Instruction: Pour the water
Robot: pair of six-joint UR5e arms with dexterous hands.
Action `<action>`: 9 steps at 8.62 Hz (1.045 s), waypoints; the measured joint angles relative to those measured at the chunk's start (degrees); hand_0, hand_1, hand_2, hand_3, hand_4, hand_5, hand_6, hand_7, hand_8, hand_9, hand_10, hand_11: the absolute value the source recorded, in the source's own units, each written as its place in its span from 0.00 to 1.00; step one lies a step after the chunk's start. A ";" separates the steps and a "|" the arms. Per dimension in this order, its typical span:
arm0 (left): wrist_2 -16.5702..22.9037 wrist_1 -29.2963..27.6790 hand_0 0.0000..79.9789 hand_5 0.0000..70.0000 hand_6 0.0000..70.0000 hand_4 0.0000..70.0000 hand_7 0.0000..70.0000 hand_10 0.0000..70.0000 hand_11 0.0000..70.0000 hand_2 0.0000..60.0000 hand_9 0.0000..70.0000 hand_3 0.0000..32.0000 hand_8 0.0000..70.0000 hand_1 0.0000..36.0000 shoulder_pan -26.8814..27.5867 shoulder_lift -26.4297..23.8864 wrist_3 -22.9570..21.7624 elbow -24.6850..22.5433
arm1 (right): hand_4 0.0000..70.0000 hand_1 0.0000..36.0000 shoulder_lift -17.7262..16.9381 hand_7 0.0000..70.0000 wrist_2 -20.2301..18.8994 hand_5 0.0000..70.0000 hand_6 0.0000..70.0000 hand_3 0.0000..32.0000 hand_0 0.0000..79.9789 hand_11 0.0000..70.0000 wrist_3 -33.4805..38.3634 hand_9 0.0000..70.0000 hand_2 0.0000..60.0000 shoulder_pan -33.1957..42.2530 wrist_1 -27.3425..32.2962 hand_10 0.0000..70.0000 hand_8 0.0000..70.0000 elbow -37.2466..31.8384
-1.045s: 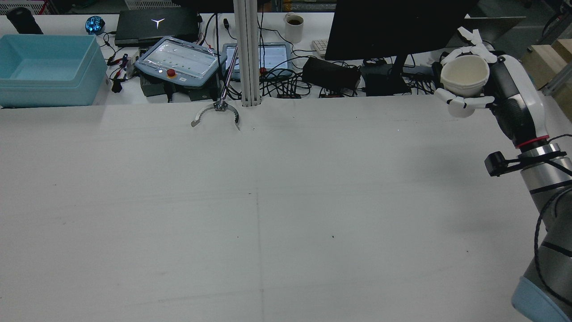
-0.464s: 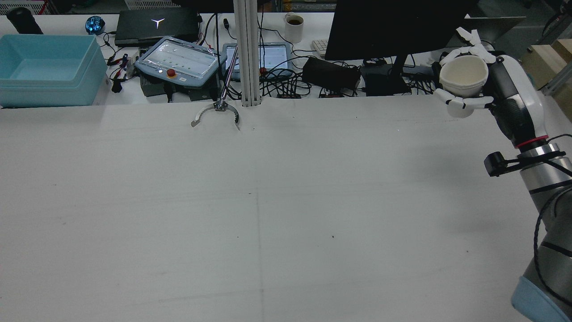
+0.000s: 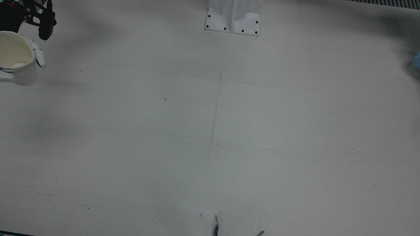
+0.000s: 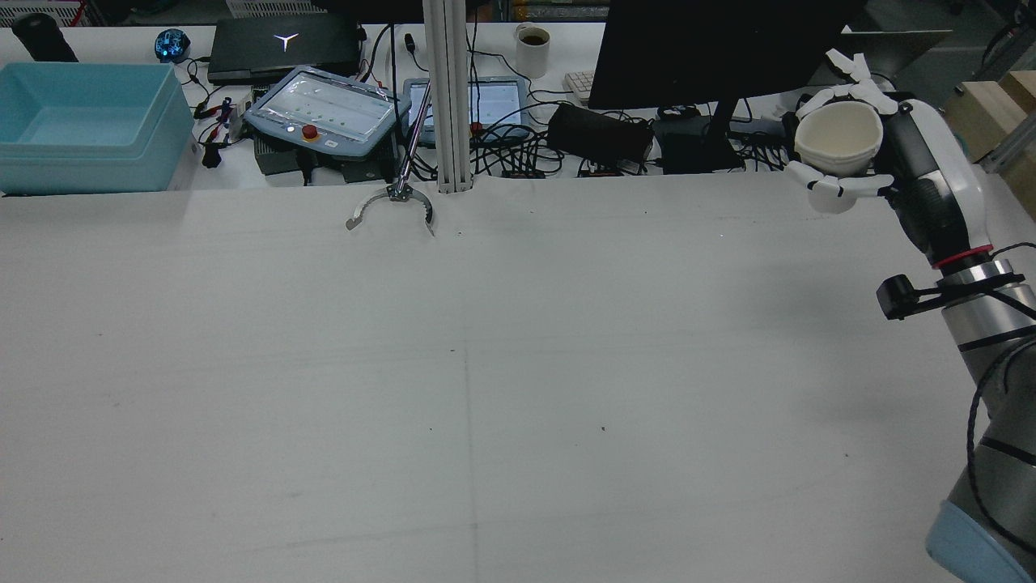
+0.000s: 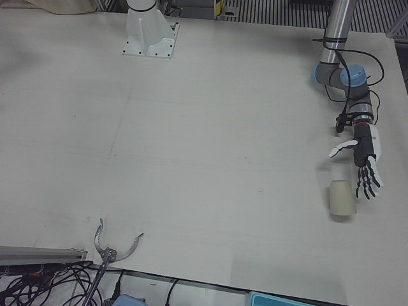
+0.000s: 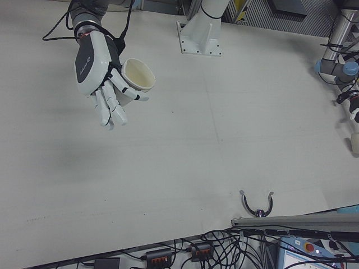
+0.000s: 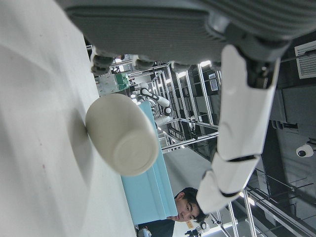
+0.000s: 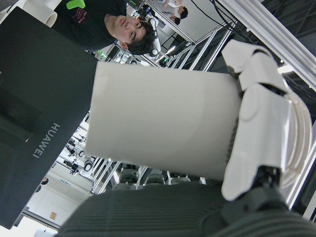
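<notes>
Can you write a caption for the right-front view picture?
White robotic right hand holds a cream paper cup above the pale table.

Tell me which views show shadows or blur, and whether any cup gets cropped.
Front view: the held cup is cut by the left edge, with soft grey shadows on the table. Left hand view: the near right-side finger is large and soft. Rear view: sharp, evenly lit.

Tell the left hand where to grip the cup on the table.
Grip the cup around its side wall, coming level from the left hand's side. It appears to lie on its side, base toward the hand, so there is no open rim at the near end to hook.
</notes>
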 measured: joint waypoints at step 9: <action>1.55 3.19 1.00 0.00 0.00 0.01 0.09 0.05 0.13 0.07 0.03 0.44 0.03 0.96 -0.15 10.05 -4.92 -7.29 | 0.18 0.64 -0.05 0.09 0.17 0.34 0.08 0.00 0.67 0.15 20.65 0.03 0.33 -6.80 1.35 0.08 0.00 -19.97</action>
